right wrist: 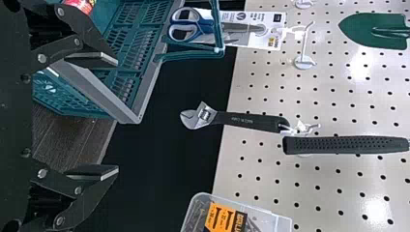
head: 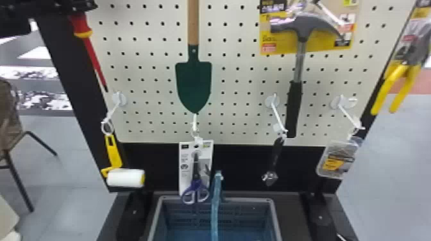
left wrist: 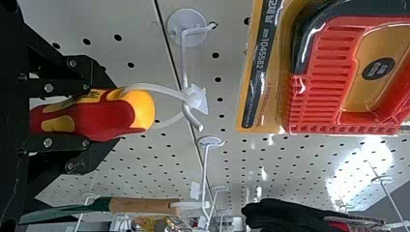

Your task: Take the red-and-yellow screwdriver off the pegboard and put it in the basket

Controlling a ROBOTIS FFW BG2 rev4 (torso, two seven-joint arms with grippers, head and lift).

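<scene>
Removal stage: the screwdriver (left wrist: 94, 118) hangs at the pegboard (head: 160, 93), handle up and tilted, its white loop (left wrist: 150, 88) around a hook (left wrist: 183, 58). The left gripper (left wrist: 116, 114), in front of the pegboard, is closed to the handle's width—apparently a firm hold. The right gripper (right wrist: 117, 116), before the pegboard's lower part, is partly open and empty. Next, the loop must clear the hook's upturned end—then transfer to the basket (head: 243, 200) below the pegboard.

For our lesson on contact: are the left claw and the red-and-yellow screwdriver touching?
Touching. The left wrist view shows the left claw gripping the screwdriver handle from both sides.
</scene>
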